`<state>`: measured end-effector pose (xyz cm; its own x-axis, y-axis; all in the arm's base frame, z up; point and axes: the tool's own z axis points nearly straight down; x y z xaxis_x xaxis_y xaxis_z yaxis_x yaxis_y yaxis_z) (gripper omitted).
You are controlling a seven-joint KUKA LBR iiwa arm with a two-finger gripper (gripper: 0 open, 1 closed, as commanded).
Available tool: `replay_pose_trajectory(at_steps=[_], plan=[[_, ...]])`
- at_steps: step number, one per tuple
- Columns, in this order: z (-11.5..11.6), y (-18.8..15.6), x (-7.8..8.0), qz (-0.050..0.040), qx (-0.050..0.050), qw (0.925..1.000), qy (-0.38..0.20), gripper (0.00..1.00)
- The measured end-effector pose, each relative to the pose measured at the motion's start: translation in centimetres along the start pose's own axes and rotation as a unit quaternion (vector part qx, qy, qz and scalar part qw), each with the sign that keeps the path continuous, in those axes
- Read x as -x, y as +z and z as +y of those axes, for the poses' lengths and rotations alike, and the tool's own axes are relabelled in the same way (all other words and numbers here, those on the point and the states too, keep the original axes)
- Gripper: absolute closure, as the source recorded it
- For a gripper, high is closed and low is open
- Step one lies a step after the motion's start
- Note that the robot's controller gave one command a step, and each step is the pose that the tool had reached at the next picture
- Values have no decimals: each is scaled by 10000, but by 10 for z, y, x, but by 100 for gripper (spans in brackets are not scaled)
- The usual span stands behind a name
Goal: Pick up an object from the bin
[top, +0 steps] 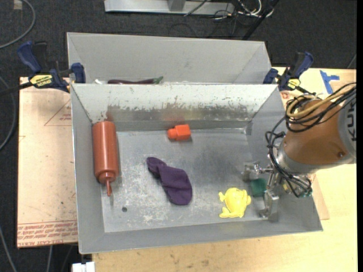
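Near right corner of the bin: the hand is low over the floor, close to the right wall, at the end of the arm that comes in from the right. Its two fingers stand apart, so it is open. A small dark green piece shows between them. Whether either finger touches it cannot be told.

Just left of the hand lies a yellow toy figure, flat on the floor. It is close to the near finger, but contact is not confirmed.

Centre of the floor: a purple cloth, limp and folded, well apart from the hand.

Left side: a reddish-brown bottle lies on its side along the left wall, with its nozzle pointing to the near side.

Far side: a small orange block sits on the floor just in front of the far wall, apart from everything else.
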<state>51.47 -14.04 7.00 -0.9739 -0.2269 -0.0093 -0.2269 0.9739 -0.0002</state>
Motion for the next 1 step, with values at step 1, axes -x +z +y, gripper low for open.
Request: replay_pose_trajectory(at_steps=[1], plan=[[-17,-1,19,-27,-2,10000,-5,100]])
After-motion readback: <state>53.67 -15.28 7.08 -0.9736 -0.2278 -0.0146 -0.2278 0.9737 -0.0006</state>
